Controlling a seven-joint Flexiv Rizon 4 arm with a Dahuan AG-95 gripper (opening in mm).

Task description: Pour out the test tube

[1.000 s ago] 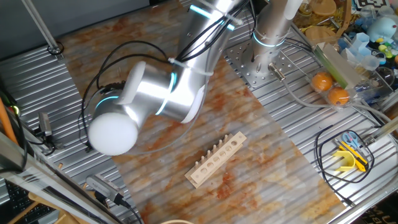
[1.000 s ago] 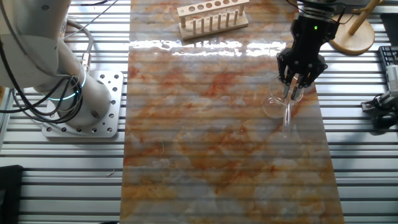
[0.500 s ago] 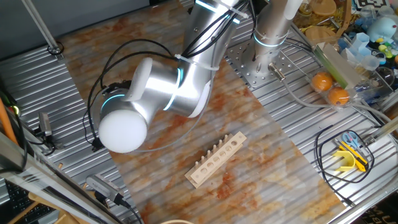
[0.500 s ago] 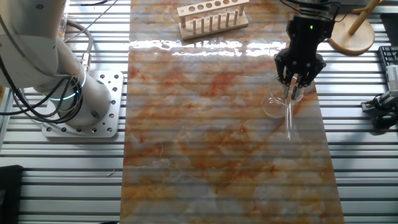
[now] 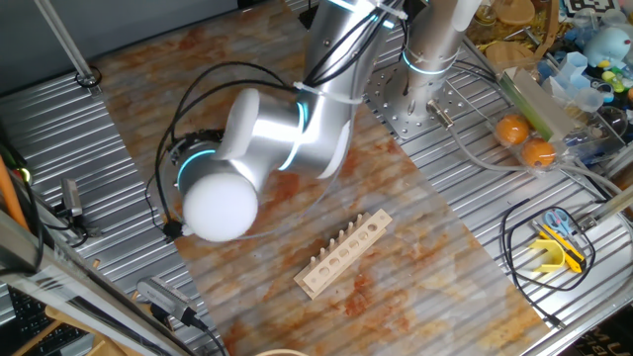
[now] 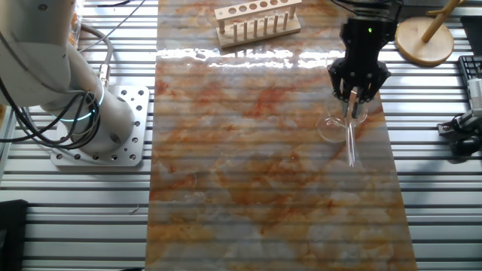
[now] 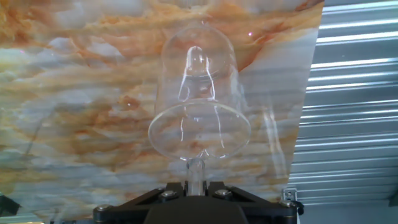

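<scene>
A: Start at the fingers. What has the black two-finger gripper (image 6: 354,96) got?

B: It is clenched on the slender clear glass test tube (image 6: 349,139). In the hand view the tube (image 7: 195,171) comes out between the black gripper (image 7: 194,191) parts at the bottom edge, and its rounded tip shows in front of the wide clear glass beaker (image 7: 198,99).

A: Which way does the tube run from the fingers?

B: Straight along them. In the other fixed view its long axis runs down the picture from the fingertips, passing over the beaker (image 6: 332,126), which stands on the marbled orange-and-white table mat (image 6: 248,165) just beside the gripper. So any pour, I judge, turns on bringing the tube's far end within the beaker's rim while tilting.

A: What can't you make out?

B: Whether the tube holds any liquid; the glass is nearly invisible. In one fixed view the silver robot arm (image 5: 267,148) hides gripper, tube and beaker entirely. The pale wooden test tube rack (image 6: 257,21) sits well apart at the mat's far edge, pegs bare.
</scene>
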